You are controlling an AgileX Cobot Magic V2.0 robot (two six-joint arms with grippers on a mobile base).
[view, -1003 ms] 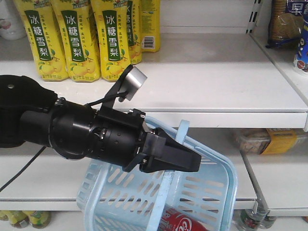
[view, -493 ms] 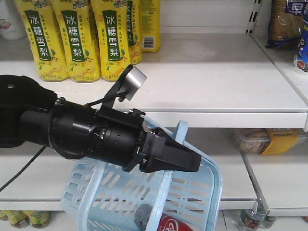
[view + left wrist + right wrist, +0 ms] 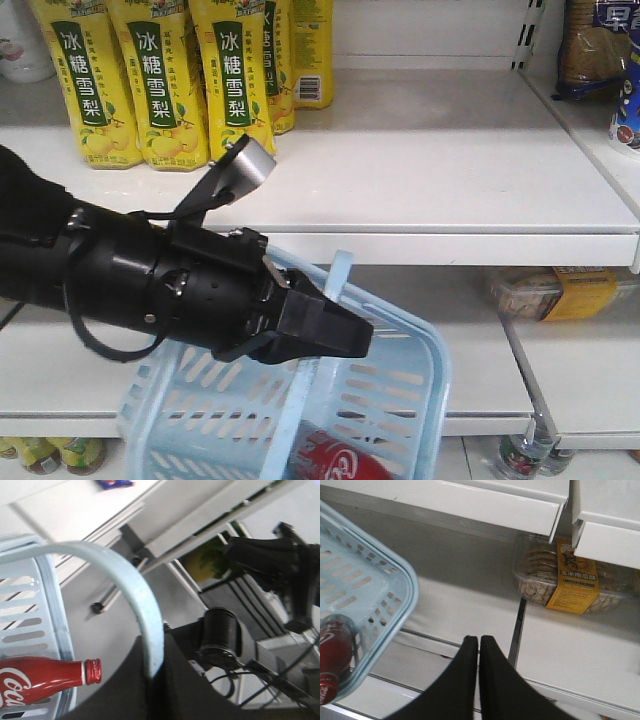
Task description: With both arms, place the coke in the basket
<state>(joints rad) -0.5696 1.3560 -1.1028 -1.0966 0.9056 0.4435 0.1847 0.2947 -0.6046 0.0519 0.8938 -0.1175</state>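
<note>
I have the basket (image 3: 400, 400) hanging by its handle (image 3: 135, 590), pinched in my left fingers (image 3: 155, 680), with the coke (image 3: 335, 465) lying inside, lower centre. My right fingers (image 3: 478, 650) are closed, empty. I'd carry slowly, keeping it level.

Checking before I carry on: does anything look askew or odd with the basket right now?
The basket hangs tilted, held by one hoop handle in the left hand. The coke lies on its side inside. The right hand is shut and empty. Nothing spilled.
</note>
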